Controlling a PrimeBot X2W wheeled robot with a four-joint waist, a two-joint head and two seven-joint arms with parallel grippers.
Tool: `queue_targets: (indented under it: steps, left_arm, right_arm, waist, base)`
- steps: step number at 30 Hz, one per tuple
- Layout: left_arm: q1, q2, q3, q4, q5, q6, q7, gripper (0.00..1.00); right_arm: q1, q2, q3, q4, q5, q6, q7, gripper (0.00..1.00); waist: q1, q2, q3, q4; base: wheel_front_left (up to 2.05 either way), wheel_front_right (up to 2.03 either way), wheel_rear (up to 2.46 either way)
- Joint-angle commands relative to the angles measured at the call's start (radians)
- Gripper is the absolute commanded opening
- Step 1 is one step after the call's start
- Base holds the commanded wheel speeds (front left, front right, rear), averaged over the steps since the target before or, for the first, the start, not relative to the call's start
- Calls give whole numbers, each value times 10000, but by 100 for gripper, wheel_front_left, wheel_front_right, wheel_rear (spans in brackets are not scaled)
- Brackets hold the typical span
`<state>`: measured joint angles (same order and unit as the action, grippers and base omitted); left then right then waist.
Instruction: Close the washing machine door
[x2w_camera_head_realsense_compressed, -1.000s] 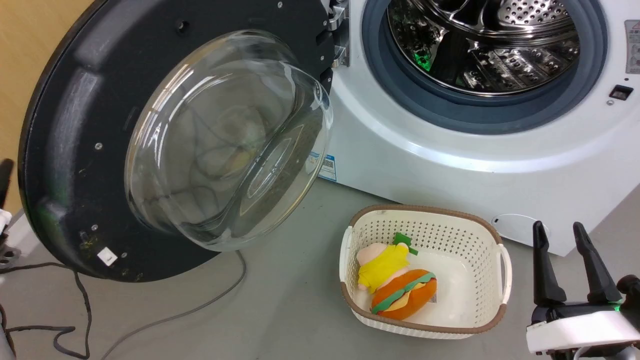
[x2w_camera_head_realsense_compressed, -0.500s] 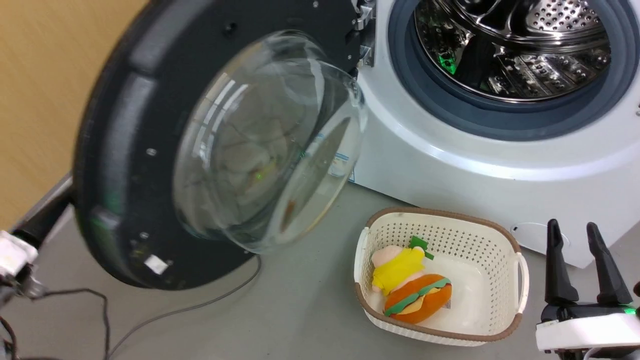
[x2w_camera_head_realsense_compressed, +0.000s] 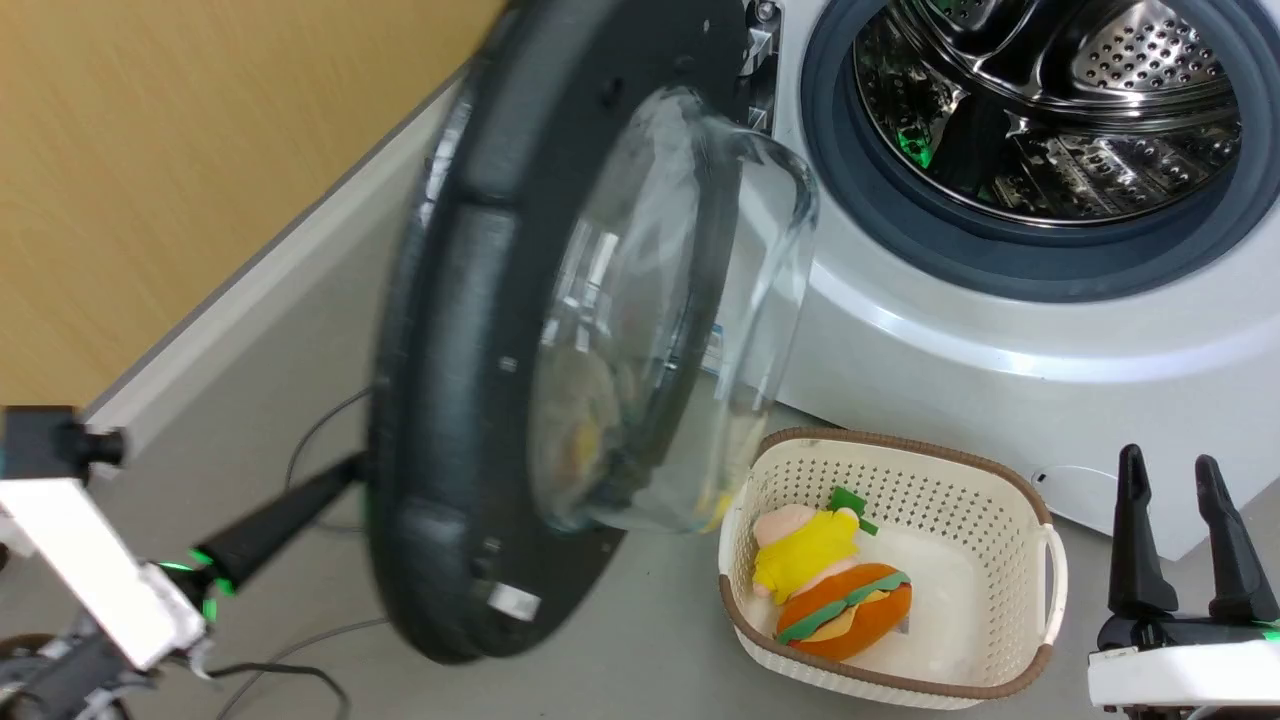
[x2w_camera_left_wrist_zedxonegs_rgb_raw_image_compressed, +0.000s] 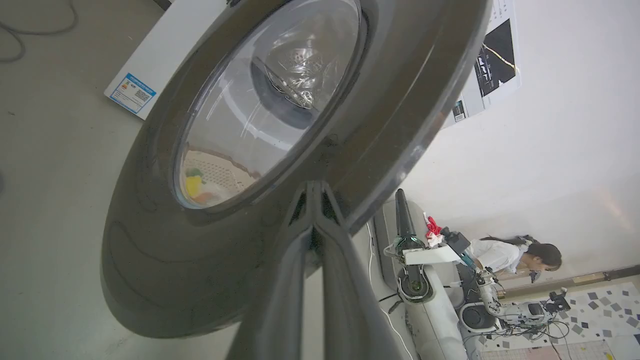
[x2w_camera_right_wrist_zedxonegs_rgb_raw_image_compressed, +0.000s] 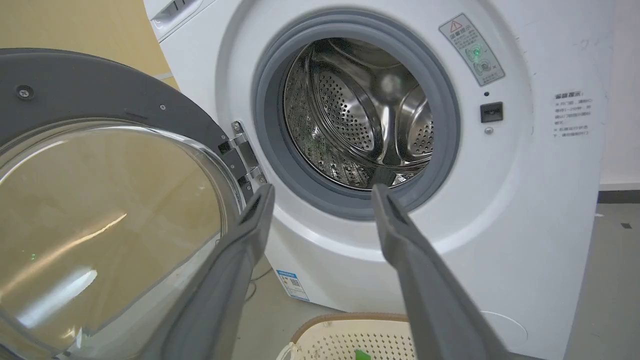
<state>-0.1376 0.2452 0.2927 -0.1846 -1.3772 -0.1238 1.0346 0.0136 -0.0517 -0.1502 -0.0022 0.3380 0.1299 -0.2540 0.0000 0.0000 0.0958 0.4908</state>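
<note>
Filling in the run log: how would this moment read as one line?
washing machine door partway open | left tool shut, tips on door's outer face | right tool open, empty

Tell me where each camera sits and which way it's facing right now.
Head view: high, looking down at the half-open washing machine door, the washing machine and the basket; right claw lower right, left claw lower left.
Left wrist view: behind the door, facing its outer face; its shut fingers touch it at the tips.
Right wrist view: low, facing the drum between its open fingers.
Shared: all three show the door.
</note>
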Motion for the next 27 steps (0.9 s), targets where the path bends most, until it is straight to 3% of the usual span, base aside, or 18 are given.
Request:
queue_targets:
  steps: [1,12,27]
  left_arm:
    - [97,-86,-79,-105,-188,-68,92,0]
    - [187,-1448,-2276,-591,-240,-69,-72,0]
    - [-995,-1883,-4990,829,-90,-69,-2745,0]
  right_arm:
    - [132,15,-23,8,73,8,-78,100]
    - [-128,15,45,50,87,8,-78,100]
    - [-613,15,33,32,-14,8,-78,100]
  waist:
    - [0,0,-2,-52]
    - [0,0,179,-1208]
    - [0,0,783,-3679]
  base:
    - [0,0,0]
    - [0,0,0]
    - [0,0,0]
